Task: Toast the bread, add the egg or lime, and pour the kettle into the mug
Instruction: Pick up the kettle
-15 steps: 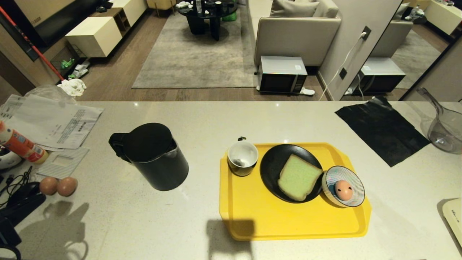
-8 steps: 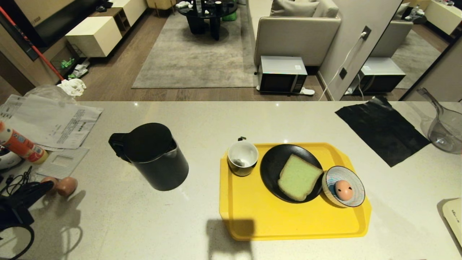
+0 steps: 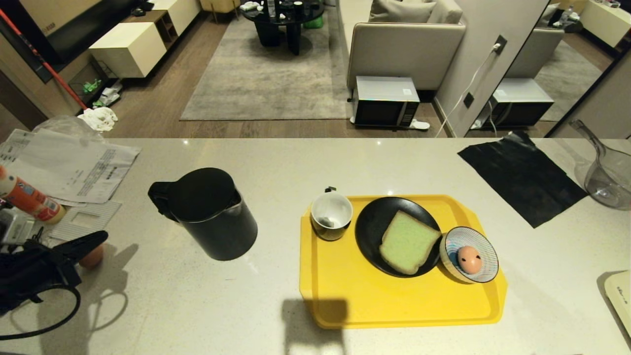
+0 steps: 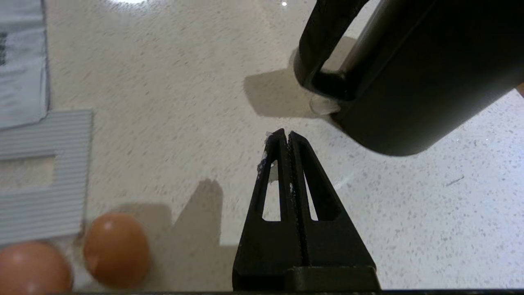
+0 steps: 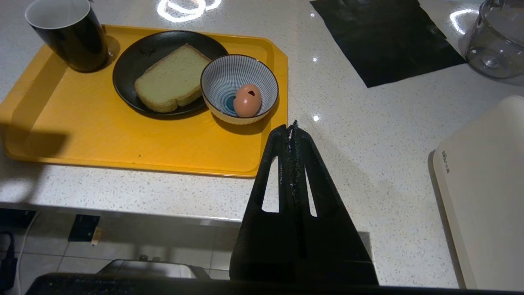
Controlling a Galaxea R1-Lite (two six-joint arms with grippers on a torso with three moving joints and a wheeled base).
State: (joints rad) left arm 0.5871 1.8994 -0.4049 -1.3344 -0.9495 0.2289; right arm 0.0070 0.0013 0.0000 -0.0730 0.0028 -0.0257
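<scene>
Brown eggs (image 3: pixel 91 256) mostly behind the left gripper (image 3: pixel 101 238); kettle (image 4: pixel 413 69) cropped in left wrist view.

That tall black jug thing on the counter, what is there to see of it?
It is the kettle: a tall matte black cylinder, plastic or coated metal by its look, with a flat black lid shut on top and a black loop handle facing the robot's left. It stands upright on the pale speckled counter, left of the yellow tray and apart from it. Nothing grips it; the left end effector, shut, is near the handle without touching.
</scene>
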